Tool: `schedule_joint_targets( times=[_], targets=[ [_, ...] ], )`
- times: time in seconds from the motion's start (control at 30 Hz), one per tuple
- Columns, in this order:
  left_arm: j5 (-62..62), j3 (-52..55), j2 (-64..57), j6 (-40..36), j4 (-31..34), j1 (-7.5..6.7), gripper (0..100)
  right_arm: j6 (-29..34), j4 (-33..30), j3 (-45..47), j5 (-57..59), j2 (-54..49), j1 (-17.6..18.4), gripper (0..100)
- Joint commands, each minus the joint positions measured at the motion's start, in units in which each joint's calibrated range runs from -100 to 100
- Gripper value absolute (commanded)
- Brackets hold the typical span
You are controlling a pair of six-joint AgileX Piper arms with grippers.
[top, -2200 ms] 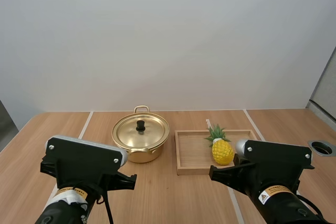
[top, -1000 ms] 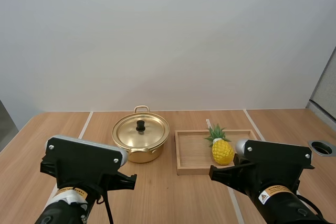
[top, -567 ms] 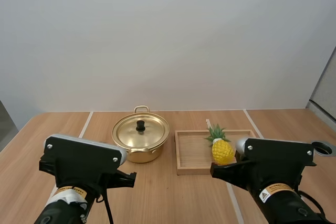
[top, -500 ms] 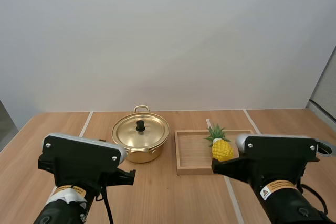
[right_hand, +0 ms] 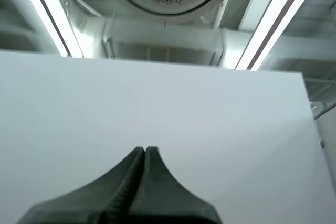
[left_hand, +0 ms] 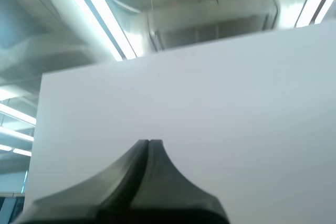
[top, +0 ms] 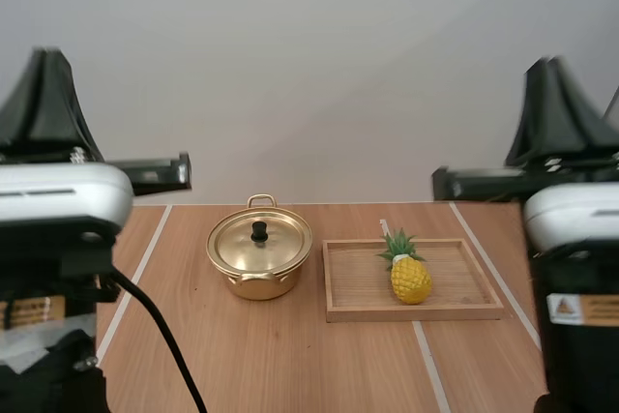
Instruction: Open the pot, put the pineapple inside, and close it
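It looks like a robot test lab rather than a kitchen — a wooden table (top: pixel 290 355) marked with white lines (top: pixel 143 260), a plain white wall (top: pixel 309 65) behind it, and a pot (top: pixel 259 256) and pineapple (top: pixel 410 276) set out.

glossy gold metal pot (top: pixel 259 256); matt wooden tray (top: pixel 360 283), wood-grain table (top: pixel 290 355).

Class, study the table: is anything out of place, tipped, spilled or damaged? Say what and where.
Nothing stands out. The pot stands level on the table with its lid seated squarely; the pineapple sits inside the tray beside it, nothing spilled. The left gripper and right gripper are shut on nothing.
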Motion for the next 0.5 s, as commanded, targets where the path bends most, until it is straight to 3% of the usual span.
schedule_joint_targets(
  times=[0.0, 0.23, 0.47],
  targets=[
    [4.1, -9.5, 1.1, -1.8, -0.8, 0.08, 0, -1.5, 2.0, -11.1, 9.4, 0.5, -0.1, 0],
    [11.0, -38.9, 14.7, -1.7, -0.8, 0.08, 0, -1.5, 2.0, -40.3, 26.0, 12.6, -0.1, 0],
    [31.6, -70.2, 29.8, -1.7, -0.8, 0.08, 0, -3.3, 2.0, -71.6, 55.1, 28.1, -0.1, 0]
  ],
)
